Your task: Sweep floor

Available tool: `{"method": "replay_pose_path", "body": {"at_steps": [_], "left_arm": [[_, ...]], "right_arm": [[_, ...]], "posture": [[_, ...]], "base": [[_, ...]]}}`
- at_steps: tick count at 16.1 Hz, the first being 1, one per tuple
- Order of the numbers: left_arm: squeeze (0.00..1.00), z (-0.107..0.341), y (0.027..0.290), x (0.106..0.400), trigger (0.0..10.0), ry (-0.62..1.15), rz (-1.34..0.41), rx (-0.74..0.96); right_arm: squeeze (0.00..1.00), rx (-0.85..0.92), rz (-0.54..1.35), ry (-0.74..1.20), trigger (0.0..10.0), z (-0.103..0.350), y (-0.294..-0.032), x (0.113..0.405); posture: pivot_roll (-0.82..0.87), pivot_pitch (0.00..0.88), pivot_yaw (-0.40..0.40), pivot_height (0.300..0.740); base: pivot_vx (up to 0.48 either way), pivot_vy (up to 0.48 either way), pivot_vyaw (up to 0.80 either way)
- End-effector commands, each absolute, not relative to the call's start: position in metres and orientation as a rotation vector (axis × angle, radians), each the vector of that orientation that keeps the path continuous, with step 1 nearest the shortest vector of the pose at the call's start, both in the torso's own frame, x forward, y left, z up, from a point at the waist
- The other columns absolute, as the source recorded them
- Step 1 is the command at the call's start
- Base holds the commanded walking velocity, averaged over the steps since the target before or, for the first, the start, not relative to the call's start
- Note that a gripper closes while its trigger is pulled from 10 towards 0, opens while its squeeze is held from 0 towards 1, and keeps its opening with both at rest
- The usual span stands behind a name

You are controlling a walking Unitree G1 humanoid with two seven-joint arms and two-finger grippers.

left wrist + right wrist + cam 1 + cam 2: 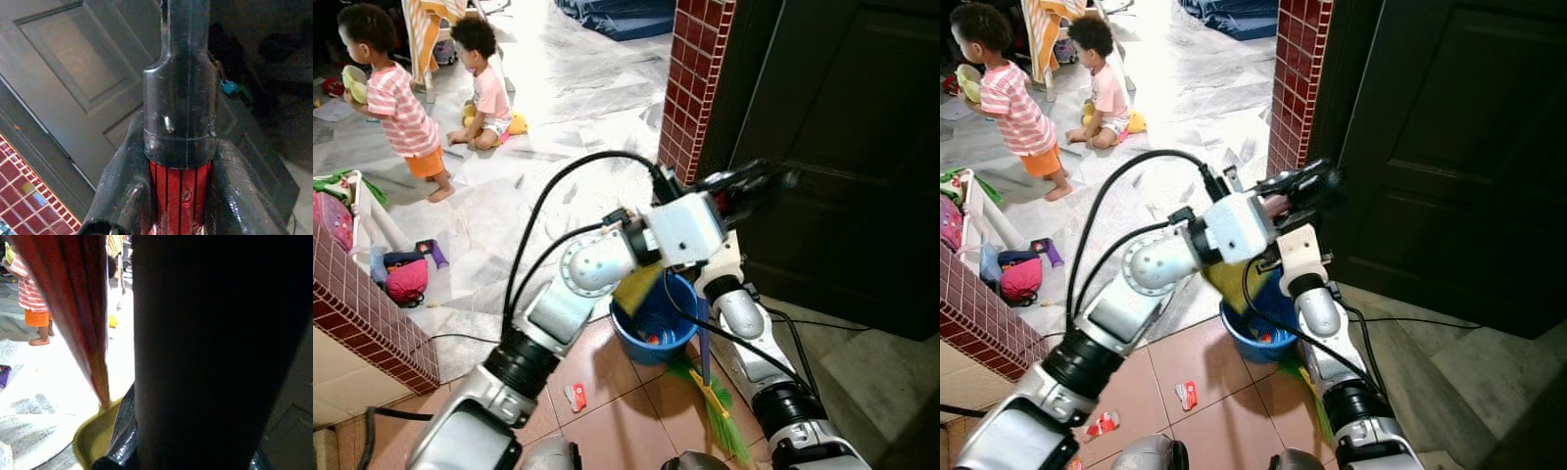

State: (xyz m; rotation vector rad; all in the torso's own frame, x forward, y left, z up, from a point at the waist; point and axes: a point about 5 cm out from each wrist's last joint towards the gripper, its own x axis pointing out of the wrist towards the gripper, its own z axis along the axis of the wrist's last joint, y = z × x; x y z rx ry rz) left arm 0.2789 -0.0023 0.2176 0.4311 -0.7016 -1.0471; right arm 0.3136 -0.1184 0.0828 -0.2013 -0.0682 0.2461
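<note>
My left gripper [744,186] reaches across in front of the dark door, shut on a red handle with a black end cap [180,112]; its fingers [122,191] flank the handle. From that handle a yellow dustpan [636,289] hangs tilted over a blue bucket [658,331] on the tiles. My right gripper [717,257] rises just behind the left wrist, closed on the dark pole [210,352] of a broom whose green bristles [720,406] rest on the floor beside the bucket. A red-and-white wrapper [576,397] lies on the tiles.
A brick pillar [695,78] and a dark door [842,147] stand right ahead. A low brick wall [362,313] is on the left with toys [406,279] behind it. Two children [401,108] are at the back left. A cable [813,323] runs along the floor.
</note>
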Motion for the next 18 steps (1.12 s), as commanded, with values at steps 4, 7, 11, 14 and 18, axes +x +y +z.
{"method": "replay_pose_path", "body": {"at_steps": [4, 7, 11, 14, 18], "left_arm": [[0.00, 0.251, 0.003, 0.285, 10.0, -0.828, -0.916, 0.418], [0.00, 0.286, 0.022, 0.296, 10.0, -0.914, -0.739, 0.364], [0.00, 0.307, 0.067, 0.316, 10.0, -0.914, -0.488, 0.351], [0.00, 0.288, 0.089, 0.326, 10.0, -0.831, -0.396, 0.395], [0.00, 0.218, 0.123, 0.328, 10.0, -0.571, -0.276, 0.426]], "right_arm": [[0.00, -0.218, 0.269, -0.126, 10.0, 0.095, -0.114, 0.320], [0.00, -0.219, 0.274, -0.123, 10.0, 0.092, -0.113, 0.318], [0.00, -0.215, 0.280, -0.115, 10.0, 0.090, -0.110, 0.318], [0.00, -0.212, 0.285, -0.111, 10.0, 0.088, -0.108, 0.316], [0.00, -0.210, 0.285, -0.095, 10.0, 0.083, -0.109, 0.315]], "posture": [[0.00, 0.000, -0.011, 0.740], [0.00, 0.000, -0.014, 0.740], [0.01, 0.000, -0.012, 0.740], [0.02, 0.000, -0.011, 0.740], [0.03, 0.000, -0.007, 0.740]], "base": [[0.000, 0.000, 0.00], [0.000, 0.000, 0.00], [0.000, 0.000, 0.00], [0.000, 0.000, 0.00], [0.000, 0.000, 0.00]]}}
